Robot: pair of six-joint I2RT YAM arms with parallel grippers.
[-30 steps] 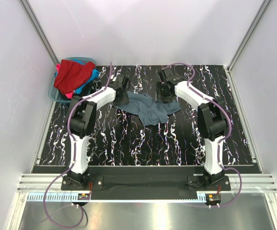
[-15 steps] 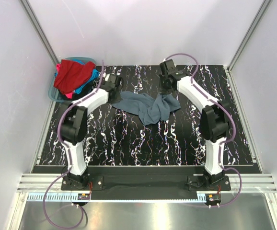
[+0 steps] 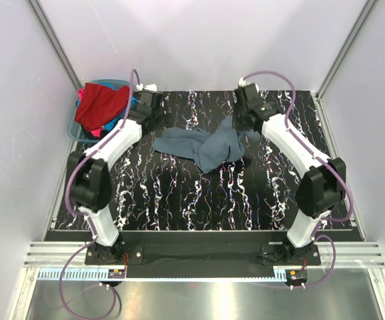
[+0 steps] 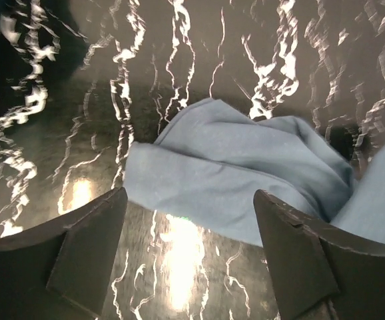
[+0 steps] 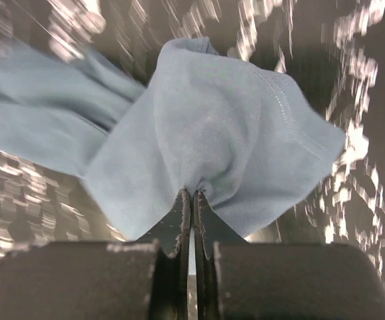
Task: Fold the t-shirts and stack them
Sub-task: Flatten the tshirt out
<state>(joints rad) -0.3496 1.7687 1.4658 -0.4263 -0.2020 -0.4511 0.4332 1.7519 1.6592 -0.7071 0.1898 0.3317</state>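
The right gripper [image 5: 192, 200] is clamped tight on a fold of the slate grey-blue t-shirt [image 3: 202, 145]. Its jaws are pressed together and the cloth bunches out from the pinch. That end of the shirt runs up to the gripper toward the far right of the black marbled table [image 3: 179, 200]. The rest lies crumpled across the middle of the table's far half.

The left gripper [image 4: 189, 200] hangs over the shirt's left end with its jaws spread wide and nothing between them. The cloth lies flat on the table underneath.

At the far left corner, the teal-blue basket [image 3: 74, 131] holds the others in a heap. A red t-shirt [image 3: 100, 105] is on top, with a bright blue t-shirt [image 3: 117, 123] and a pink t-shirt [image 3: 80, 95] peeking out at the edges.
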